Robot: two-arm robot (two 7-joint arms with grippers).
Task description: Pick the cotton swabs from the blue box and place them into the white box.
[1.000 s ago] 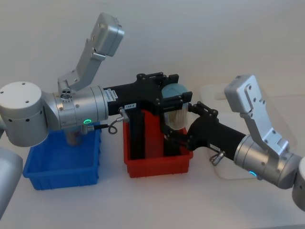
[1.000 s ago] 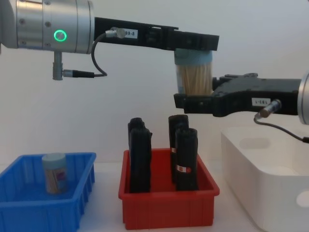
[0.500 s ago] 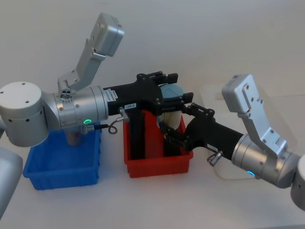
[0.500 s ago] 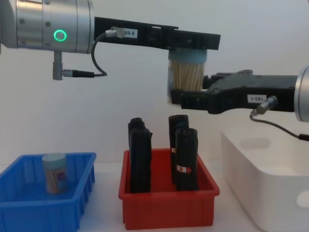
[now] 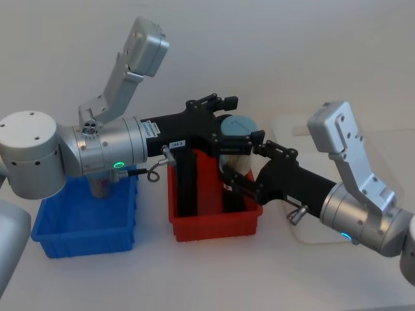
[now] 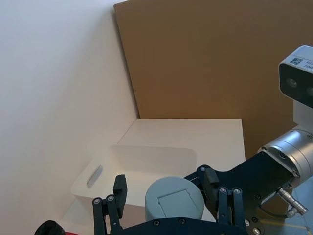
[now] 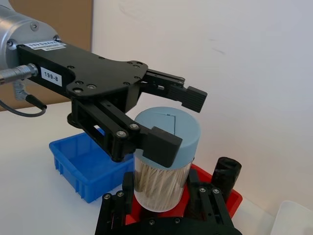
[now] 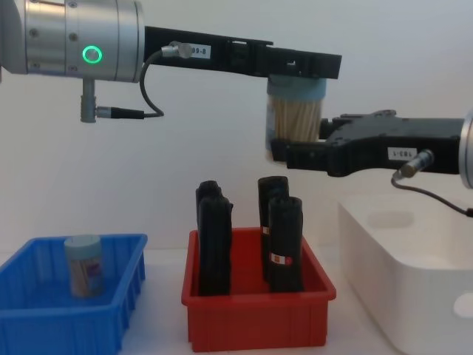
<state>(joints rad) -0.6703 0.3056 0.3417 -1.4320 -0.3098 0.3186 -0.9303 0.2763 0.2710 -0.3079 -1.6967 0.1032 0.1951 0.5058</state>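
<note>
The left gripper [image 5: 240,119] has spread its fingers wide off the lid [image 6: 174,204]; the right gripper [image 7: 161,191] clamps the cotton swab jar [image 8: 295,117] above the red bin's [image 8: 255,325] far right corner, short of the white box [image 8: 399,281]. We judge a sideways pull could snag a left finger and drop it.

A robot test lab: a white table [image 5: 214,285], a plain white wall [image 8: 222,163], a brown board [image 6: 205,58], and a blue box [image 8: 44,329], red bin [image 8: 259,325] and white box [image 8: 414,296] (all plastic) in a row.
</note>
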